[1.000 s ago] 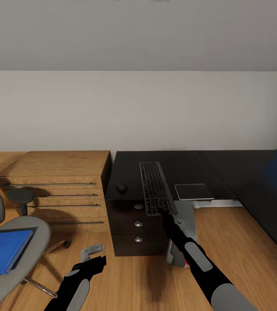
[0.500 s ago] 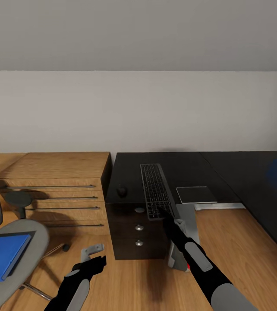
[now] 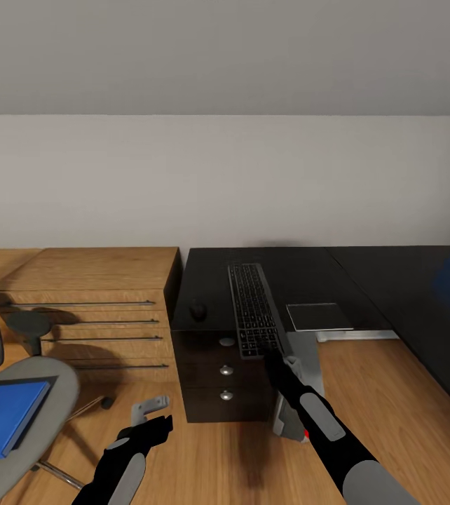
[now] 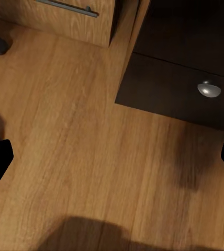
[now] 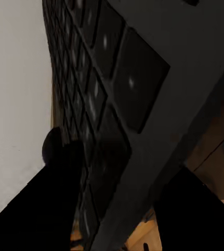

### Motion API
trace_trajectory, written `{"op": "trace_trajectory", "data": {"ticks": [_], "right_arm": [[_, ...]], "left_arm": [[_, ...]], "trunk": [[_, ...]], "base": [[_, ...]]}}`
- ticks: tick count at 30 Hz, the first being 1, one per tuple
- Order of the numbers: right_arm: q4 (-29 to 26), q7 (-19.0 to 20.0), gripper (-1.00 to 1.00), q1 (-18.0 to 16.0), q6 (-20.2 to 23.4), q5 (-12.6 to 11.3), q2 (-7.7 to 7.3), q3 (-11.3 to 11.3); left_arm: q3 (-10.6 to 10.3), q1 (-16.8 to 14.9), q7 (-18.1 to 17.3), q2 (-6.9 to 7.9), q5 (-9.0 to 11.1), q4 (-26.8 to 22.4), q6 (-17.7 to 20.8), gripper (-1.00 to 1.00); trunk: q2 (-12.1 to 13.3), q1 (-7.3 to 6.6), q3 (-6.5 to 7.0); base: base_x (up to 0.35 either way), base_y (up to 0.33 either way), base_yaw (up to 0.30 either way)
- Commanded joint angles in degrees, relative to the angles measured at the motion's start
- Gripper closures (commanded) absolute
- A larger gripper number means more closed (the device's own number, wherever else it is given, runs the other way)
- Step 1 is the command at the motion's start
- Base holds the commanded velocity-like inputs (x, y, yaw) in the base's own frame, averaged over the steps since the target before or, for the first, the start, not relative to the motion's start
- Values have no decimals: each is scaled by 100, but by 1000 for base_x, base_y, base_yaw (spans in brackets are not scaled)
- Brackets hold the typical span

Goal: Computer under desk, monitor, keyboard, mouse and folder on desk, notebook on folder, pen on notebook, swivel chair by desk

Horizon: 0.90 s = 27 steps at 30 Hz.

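My right gripper (image 3: 266, 353) pinches the near end of the keyboard (image 3: 254, 308), which is held up over the black desk's front edge, barely shifted since half a second ago. The mouse (image 3: 198, 309) sits left of it. My left gripper (image 3: 156, 423) hangs spread above the floor.

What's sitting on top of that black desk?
On the desk lie a mouse and a grey flat pad; a keyboard is held above it, gripped at its near end by the right hand. Whatever is beneath the keyboard is covered.

The swivel chair (image 3: 15, 393) and blue folder (image 3: 4, 417) are cropped by the frame edge.
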Motion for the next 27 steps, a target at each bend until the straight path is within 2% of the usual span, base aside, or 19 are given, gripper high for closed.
{"op": "trace_trajectory", "data": {"ticks": [1, 11, 20, 27], "right_arm": [[7, 1, 100, -1, 12, -38, -3, 5], [12, 0, 100, -3, 8, -32, -3, 7], [-40, 32, 100, -1, 5, -40, -3, 4], [-693, 9, 100, 32, 6, -35, -23, -15]], "left_arm": [[-8, -4, 57, 2, 60, -8, 7, -100], [-8, -4, 57, -7, 61, 1, 8, -100], [-8, -4, 62, -7, 58, 1, 2, -100], [-42, -4, 105, -7, 47, 1, -13, -100]], "trunk": [[-2, 0, -6], [-2, 0, -6], [359, -198, 156], [639, -352, 281]], "base": [[0, 0, 0], [0, 0, 0], [0, 0, 0], [0, 0, 0]]}}
